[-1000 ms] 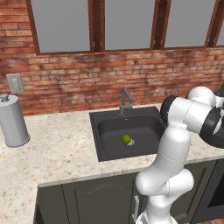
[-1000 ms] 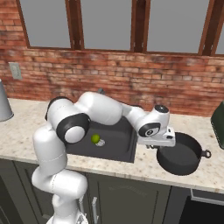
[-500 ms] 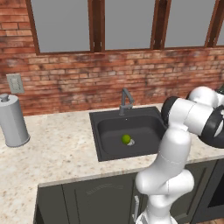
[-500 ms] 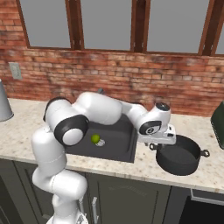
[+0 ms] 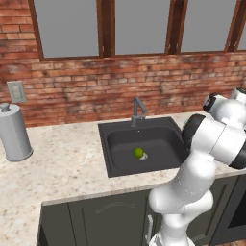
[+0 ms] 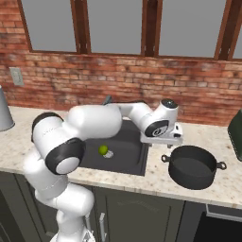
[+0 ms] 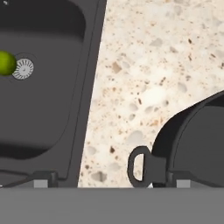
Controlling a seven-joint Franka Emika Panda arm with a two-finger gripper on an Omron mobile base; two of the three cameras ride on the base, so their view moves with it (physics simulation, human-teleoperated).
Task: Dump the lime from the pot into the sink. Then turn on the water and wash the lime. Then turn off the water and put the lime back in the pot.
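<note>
The lime (image 5: 138,152) (image 6: 103,150) (image 7: 5,63) lies in the black sink (image 5: 120,143) (image 6: 128,158) (image 7: 52,109), touching the silver drain (image 7: 22,68). The dark pot (image 6: 193,166) (image 7: 199,144) stands upright on the counter to the right of the sink. My gripper (image 6: 163,141) (image 7: 111,181) hovers open just above the counter between the sink's right rim and the pot. The pot's loop handle (image 7: 139,166) sits clear of my spread fingertips, and they hold nothing.
The grey faucet (image 5: 138,111) stands behind the sink. A tall grey canister (image 5: 14,132) is on the counter at far left, below a wall outlet (image 5: 16,91). Speckled counter (image 7: 144,74) runs between sink and pot. A brick wall lies behind.
The jaws have spread wide and let go of the pot's handle. The hand has drawn slightly up and away, and the pot stays on the counter.
</note>
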